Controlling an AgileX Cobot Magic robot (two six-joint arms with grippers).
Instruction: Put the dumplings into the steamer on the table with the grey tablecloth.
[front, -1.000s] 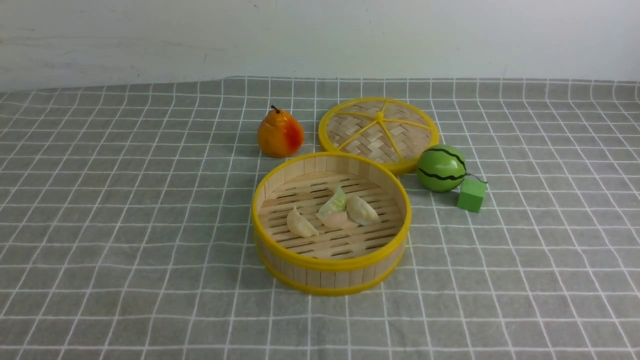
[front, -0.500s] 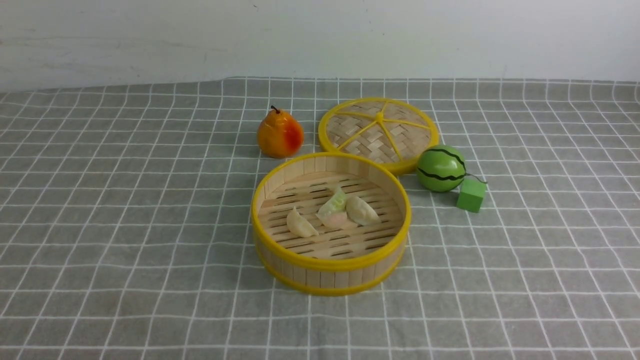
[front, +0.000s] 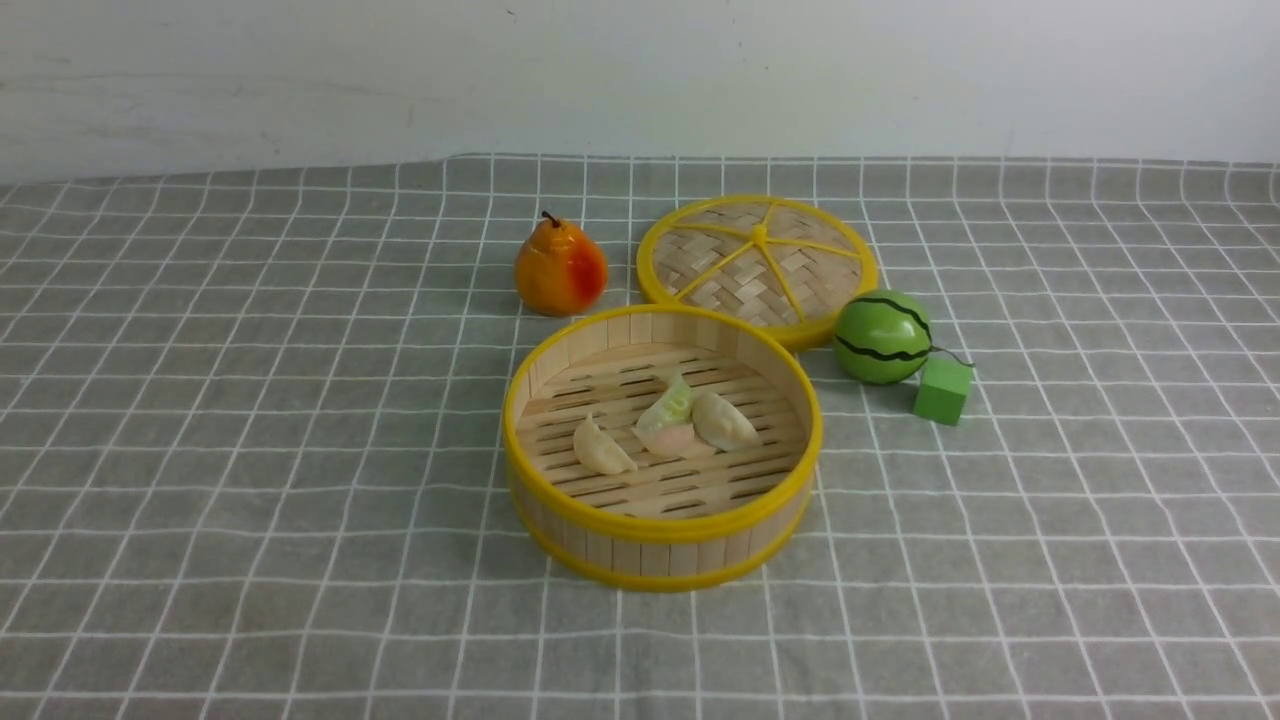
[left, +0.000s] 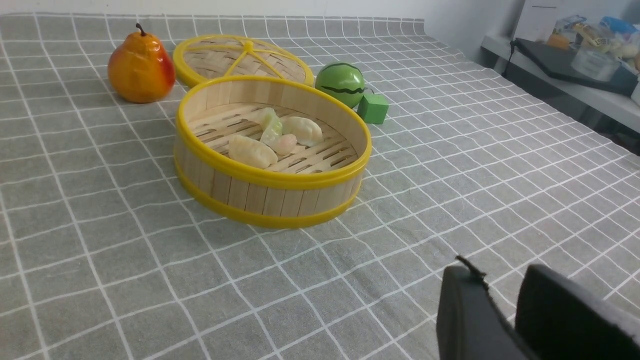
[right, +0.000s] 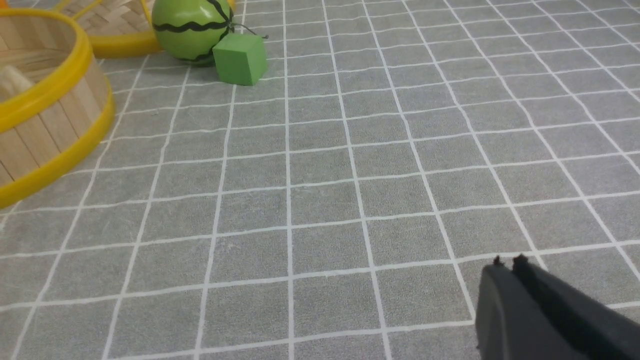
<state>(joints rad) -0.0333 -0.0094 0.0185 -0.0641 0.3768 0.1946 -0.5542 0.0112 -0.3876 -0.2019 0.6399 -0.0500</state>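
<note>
Round bamboo steamer (front: 662, 446) standing near the middle of the grey tablecloth (front: 250, 480) covering the table (front: 1100, 560), yellow rims top and bottom, upright slat walls, slatted floor. Inside on that floor, the dumplings (front: 668, 425): a cream one (front: 602, 449) towards the left, a pale green one (front: 668, 405) in the middle leaning on a pinkish cream one (front: 680, 439) just nearer, and another cream one (front: 726, 421) touching on the right. All four within the basket.

Beyond the steamer, a little to the right and touching or almost touching its rim, a flat woven lid (front: 757, 265) with yellow rim and spokes. Beyond the basket and a little to its left, an orange-red pear (front: 560, 267), upright, stem up, just beside the lid and apart from the steamer. Right of the steamer, a green striped watermelon ball (front: 883, 336) against the lid's edge, with a small green cube (front: 943, 390) just near and right of it, a thin dark stem on the ball.

Neither arm visible from the front. In the left wrist view, left gripper (left: 500, 295) high over bare cloth, on the near side of the steamer and apart from it, jaws parted by a narrow gap, nothing between them. In the right wrist view, right gripper (right: 506, 267) over bare cloth well apart from the cube, jaws pressed together, holding nothing.
</note>
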